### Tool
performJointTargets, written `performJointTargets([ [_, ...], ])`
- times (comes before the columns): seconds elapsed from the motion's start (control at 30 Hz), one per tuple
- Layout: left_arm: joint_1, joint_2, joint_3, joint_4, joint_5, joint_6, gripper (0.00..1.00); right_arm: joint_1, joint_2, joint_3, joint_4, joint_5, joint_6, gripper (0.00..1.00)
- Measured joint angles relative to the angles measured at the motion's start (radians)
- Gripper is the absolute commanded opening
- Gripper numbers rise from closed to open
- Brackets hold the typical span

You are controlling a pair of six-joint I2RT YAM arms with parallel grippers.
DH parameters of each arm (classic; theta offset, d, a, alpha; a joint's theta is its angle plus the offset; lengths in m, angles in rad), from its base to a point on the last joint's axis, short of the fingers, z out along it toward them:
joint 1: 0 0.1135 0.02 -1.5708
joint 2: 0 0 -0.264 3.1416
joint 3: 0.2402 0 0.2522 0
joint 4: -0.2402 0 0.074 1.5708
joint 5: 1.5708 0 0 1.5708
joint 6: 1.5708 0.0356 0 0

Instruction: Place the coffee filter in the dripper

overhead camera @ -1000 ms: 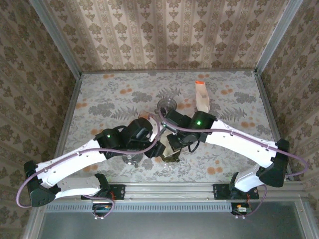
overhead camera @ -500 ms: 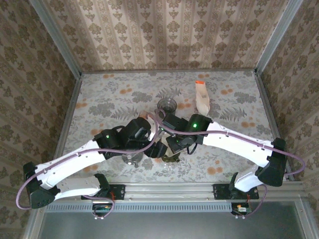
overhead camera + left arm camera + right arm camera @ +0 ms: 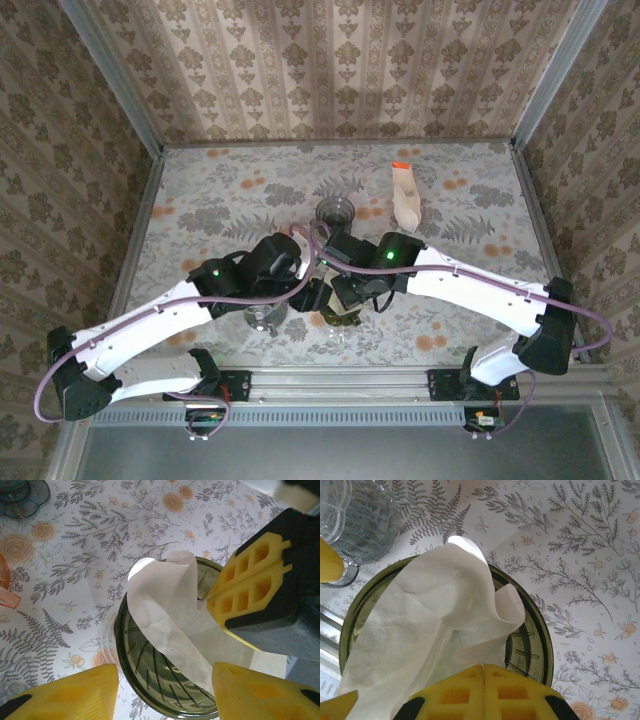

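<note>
The dripper (image 3: 150,680) is a dark green ribbed glass cone standing near the table's front middle (image 3: 343,316). A white paper coffee filter (image 3: 430,620) stands crumpled and partly unfolded in its mouth, one flap curling over the rim (image 3: 165,605). My right gripper (image 3: 484,672) is shut on the filter's upper edge, right over the dripper (image 3: 352,293). My left gripper (image 3: 165,700) is open, one yellow finger (image 3: 65,695) on each side of the dripper and touching neither it nor the paper; it sits just left of the dripper (image 3: 315,298).
A clear glass server (image 3: 360,520) stands close to the dripper's left (image 3: 265,320). A dark glass cup (image 3: 337,212) is behind the arms, and a beige pack with an orange tip (image 3: 405,195) lies at the back right. An orange object (image 3: 5,587) sits at the left.
The right gripper has shifted slightly left and nearer with the filter, over the dripper. The left jaws widened, then narrowed again beside the dripper.
</note>
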Motion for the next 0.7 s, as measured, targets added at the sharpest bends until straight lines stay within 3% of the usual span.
performJointTargets([
  [0.07,0.000,0.008,0.000,0.000,0.000,0.000,0.51,0.000,-0.003,-0.003,0.000,0.000,0.003,0.03],
  [0.13,0.000,0.012,0.001,0.000,-0.002,0.000,0.48,0.000,-0.006,-0.006,0.000,0.000,0.005,0.11],
  [0.33,0.001,0.019,0.005,0.000,-0.008,0.000,0.47,0.000,-0.030,-0.013,-0.002,0.011,0.013,0.46],
  [0.5,0.002,0.022,0.006,-0.003,-0.007,0.000,0.47,0.002,-0.071,-0.013,-0.010,0.050,0.010,0.61],
  [0.7,0.007,0.022,0.006,-0.005,-0.007,0.000,0.47,0.001,-0.122,-0.011,-0.009,0.082,0.009,0.70],
])
